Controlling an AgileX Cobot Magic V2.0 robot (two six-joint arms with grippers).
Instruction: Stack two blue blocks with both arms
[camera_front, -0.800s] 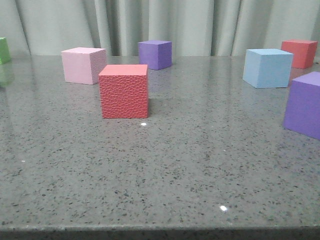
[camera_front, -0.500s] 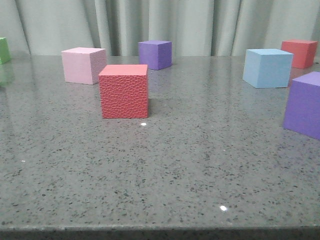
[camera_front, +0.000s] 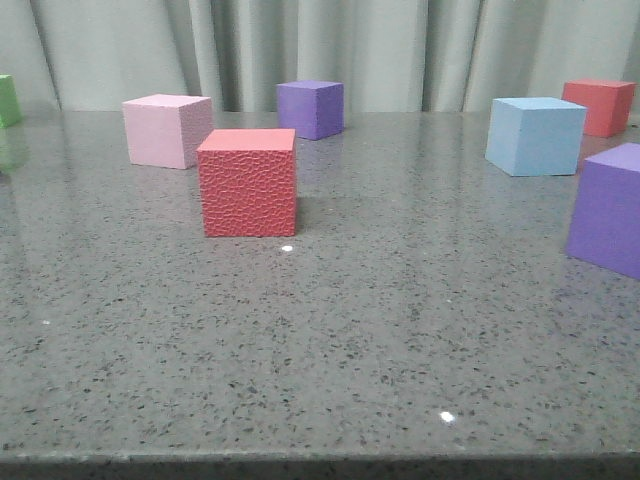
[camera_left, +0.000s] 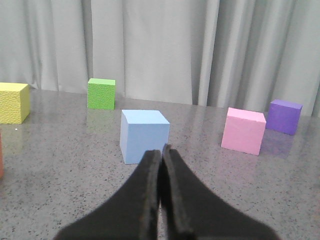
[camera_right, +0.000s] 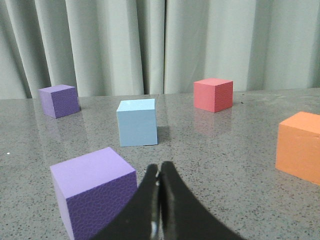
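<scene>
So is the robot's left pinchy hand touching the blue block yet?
Apart. In the left wrist view, the shut left end effector points at the blue block, but bare table shows in front of the block's base, so it has not reached it.

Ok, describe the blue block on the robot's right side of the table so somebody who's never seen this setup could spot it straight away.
Look to the far right of the grey speckled table, near the curtain. There a red cube sits at the back edge and a purple cube sits closer to the robot; the blue block stands between them, apart from both. It is the only light sky-blue, smooth-faced cube on that side.
</scene>
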